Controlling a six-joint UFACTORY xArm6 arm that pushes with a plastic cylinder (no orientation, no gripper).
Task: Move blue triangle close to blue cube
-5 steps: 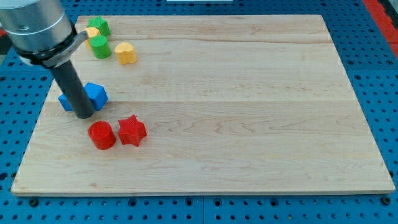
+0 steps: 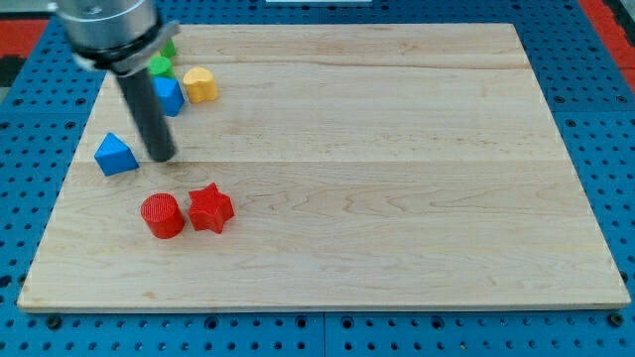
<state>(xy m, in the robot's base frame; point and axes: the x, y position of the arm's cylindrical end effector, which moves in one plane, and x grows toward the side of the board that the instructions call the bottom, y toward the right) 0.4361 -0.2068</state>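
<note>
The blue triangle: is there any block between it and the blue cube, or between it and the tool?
Nothing visible lies between the blue triangle and my tip, just to its right in the view. Toward the blue cube, up and to the right, only the tool's rod itself crosses the path; no block does.

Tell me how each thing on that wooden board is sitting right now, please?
my tip: on the board, just right of the blue triangle, apart from it.
blue triangle: near the left edge, alone.
blue cube: partly hidden behind the rod, beside the yellow block.
yellow block: flat, near the top left.
green blocks: mostly hidden behind the arm.
red cylinder: upright, beside the red star.
red star: flat.
</note>
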